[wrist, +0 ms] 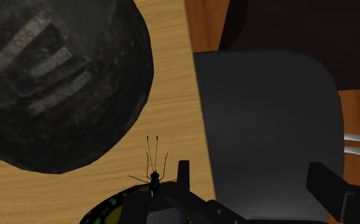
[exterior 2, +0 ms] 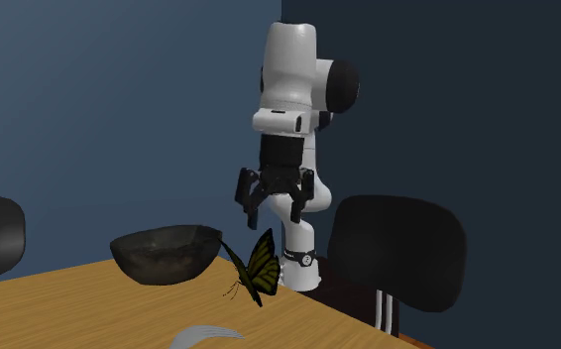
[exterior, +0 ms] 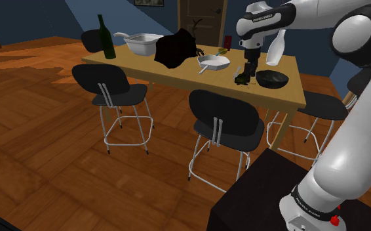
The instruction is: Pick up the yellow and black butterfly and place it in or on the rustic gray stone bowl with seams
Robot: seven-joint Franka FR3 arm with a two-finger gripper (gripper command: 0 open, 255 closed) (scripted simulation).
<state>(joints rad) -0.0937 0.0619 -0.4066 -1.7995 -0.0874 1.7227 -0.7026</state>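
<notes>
Since the butterfly (exterior 2: 254, 268) stands on the table (exterior 2: 70, 307) just beside the bowl (exterior 2: 165, 253), we log the gripper (exterior 2: 277, 208) above it, fingers spread and empty, apparently set for the pick.

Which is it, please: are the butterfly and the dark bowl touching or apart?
Apart. The wrist view shows a strip of bare table between the butterfly and the bowl rim.

Shoulder view overlooks the table (exterior: 177, 75) from beside the stand (exterior: 263, 193); second exterior, low, faces arm (exterior 2: 288, 69) across bowl (exterior 2: 165, 254).
</notes>
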